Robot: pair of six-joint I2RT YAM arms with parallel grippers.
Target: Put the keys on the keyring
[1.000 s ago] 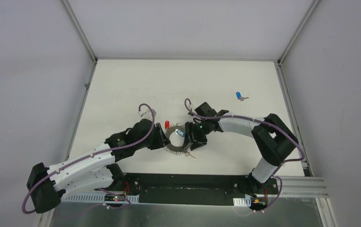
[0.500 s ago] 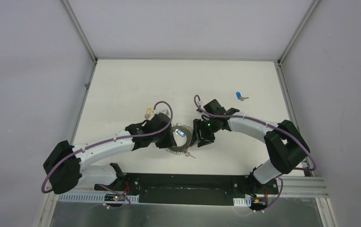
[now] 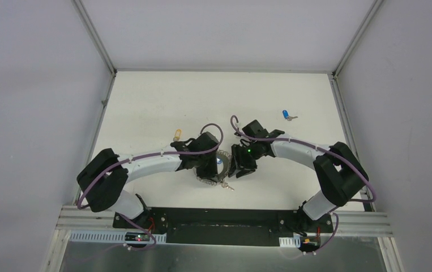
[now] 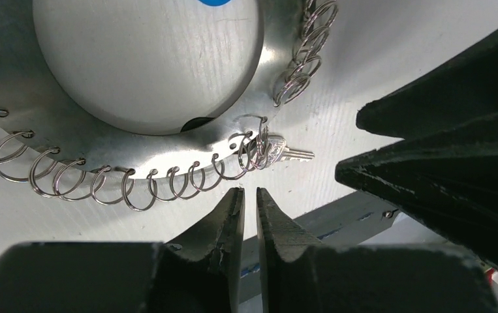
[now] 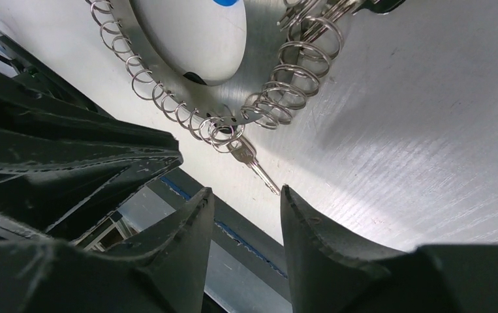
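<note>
The keyring [image 3: 218, 179] is a grey ring of wire coils lying between my two grippers; it also shows in the left wrist view [image 4: 135, 140] and the right wrist view [image 5: 259, 65]. A silver key [image 4: 285, 151] hangs on its near coils, and shows in the right wrist view [image 5: 252, 163] too. A blue-headed key [image 3: 219, 161] lies in its hollow centre. My left gripper [image 4: 249, 192] is shut and empty, just near the coils. My right gripper [image 5: 243, 190] is open and empty beside the silver key. The red key is hidden.
A yellow-headed key [image 3: 176, 136] lies just beyond the left arm. Another blue-headed key [image 3: 286, 115] lies at the far right of the white table. The black base rail [image 3: 225, 218] runs along the near edge.
My left arm has swung right, bringing its gripper from the ring's left side over the ring; the yellow key is uncovered and the red key is now covered. The right gripper shifted slightly.
</note>
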